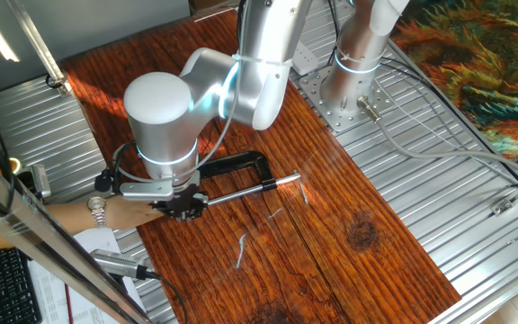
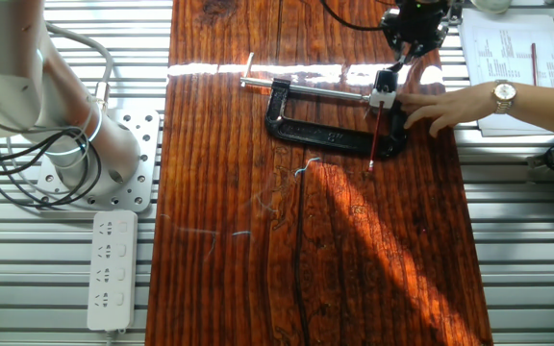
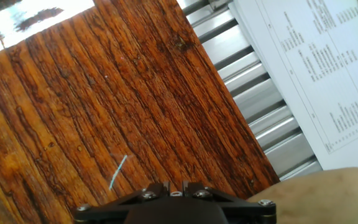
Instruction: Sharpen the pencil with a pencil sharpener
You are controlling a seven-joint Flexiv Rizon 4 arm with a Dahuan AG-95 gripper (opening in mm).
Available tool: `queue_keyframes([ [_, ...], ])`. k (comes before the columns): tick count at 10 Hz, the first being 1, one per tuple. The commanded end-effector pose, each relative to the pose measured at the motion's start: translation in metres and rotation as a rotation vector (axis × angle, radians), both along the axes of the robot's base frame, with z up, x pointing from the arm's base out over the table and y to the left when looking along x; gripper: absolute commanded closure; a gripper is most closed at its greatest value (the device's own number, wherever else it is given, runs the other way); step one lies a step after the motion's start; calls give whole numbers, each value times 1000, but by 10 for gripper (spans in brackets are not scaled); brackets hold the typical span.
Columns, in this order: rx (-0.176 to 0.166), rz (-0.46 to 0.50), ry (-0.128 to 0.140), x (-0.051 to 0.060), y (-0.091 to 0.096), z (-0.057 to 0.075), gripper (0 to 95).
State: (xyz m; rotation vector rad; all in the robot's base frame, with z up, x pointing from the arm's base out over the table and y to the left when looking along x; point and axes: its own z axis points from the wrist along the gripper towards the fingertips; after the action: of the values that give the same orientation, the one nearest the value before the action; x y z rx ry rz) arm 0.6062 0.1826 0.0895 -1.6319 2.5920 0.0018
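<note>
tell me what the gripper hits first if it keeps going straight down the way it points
Probably the pencil sharpener held in the clamp, with the red pencil just below it. The gripper hangs right above it, though depth is unclear and the hand view shows mostly bare wooden tabletop.

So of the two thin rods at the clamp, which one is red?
The pencil, short and slanting down across the clamp; the long screw rod is silver.

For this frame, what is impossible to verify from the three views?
- Hand open or shut: fingertips cut off by the hand view's bottom edge, hidden under the arm in one fixed view.
- Pencil sharpener: too small to show whether the pencil is inserted.
- Person's hand: its contact with the clamp is unclear.
</note>
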Motion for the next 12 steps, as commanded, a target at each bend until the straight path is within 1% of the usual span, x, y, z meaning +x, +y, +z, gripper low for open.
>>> queue_keyframes([
  [1,-3,51,2,0,1,0,950],
  [4,1,87,5,0,1,0,950],
  [5,12,96,8,-1,1,0,950],
  [6,9,91,16,-1,2,-1,950],
  [8,9,83,17,-2,4,1,950],
  [9,-1,79,21,-2,5,2,950],
  [10,-11,79,35,-3,6,3,950],
  [11,-8,79,36,-5,6,2,950],
  [12,-4,75,31,-9,6,0,950],
])
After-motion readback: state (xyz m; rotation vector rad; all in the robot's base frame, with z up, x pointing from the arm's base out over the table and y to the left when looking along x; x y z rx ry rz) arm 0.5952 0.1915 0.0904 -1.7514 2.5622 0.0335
